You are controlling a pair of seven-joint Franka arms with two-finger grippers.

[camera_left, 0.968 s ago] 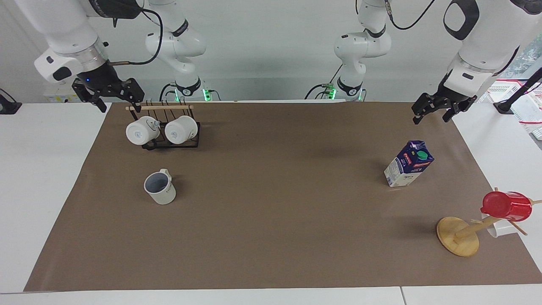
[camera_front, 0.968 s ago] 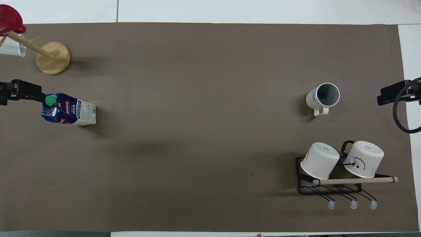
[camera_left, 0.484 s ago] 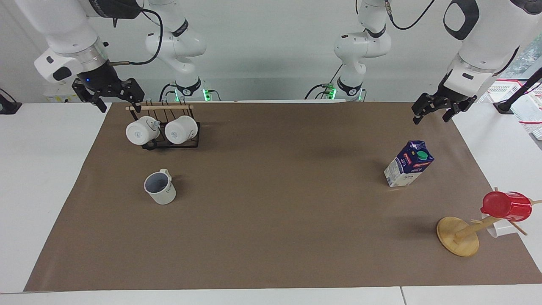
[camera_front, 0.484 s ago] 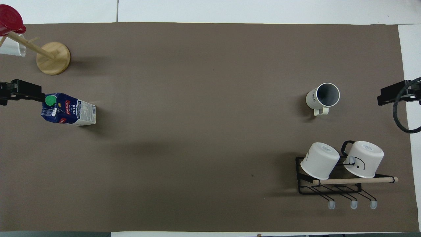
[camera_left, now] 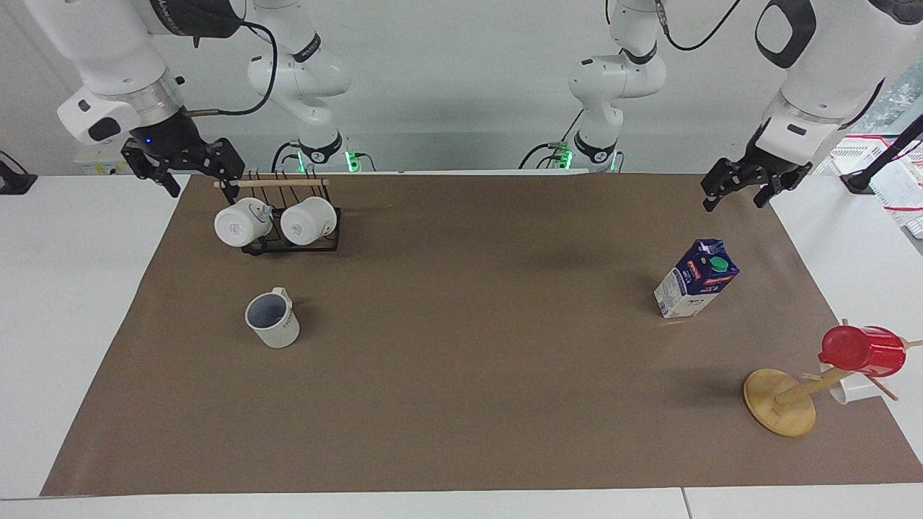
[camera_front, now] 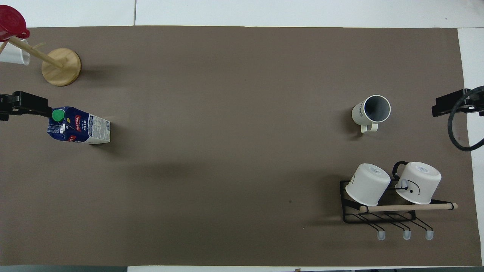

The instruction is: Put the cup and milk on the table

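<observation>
The cup [camera_left: 272, 319] [camera_front: 371, 110], off-white with a bluish-grey inside, stands upright on the brown sheet of the table [camera_left: 461, 404] toward the right arm's end. The milk [camera_left: 696, 279] [camera_front: 78, 125], a blue and white carton with a green cap, stands on the sheet toward the left arm's end. My right gripper [camera_left: 202, 189] [camera_front: 450, 105] hangs open in the air over the sheet's edge beside the mug rack, holding nothing. Raised over the sheet's edge at the milk's end, my left gripper [camera_left: 734, 202] [camera_front: 22, 107] is open, empty and clear of the carton.
A black wire rack [camera_left: 292, 245] [camera_front: 378, 217] with a wooden rod carries two white mugs, nearer to the robots than the cup. A wooden mug tree [camera_left: 780, 411] [camera_front: 61, 67] with a red cup [camera_left: 862, 351] stands farther out than the milk.
The right gripper has shifted slightly beside the rack and the left gripper has stayed in place. The cup and the milk have not moved.
</observation>
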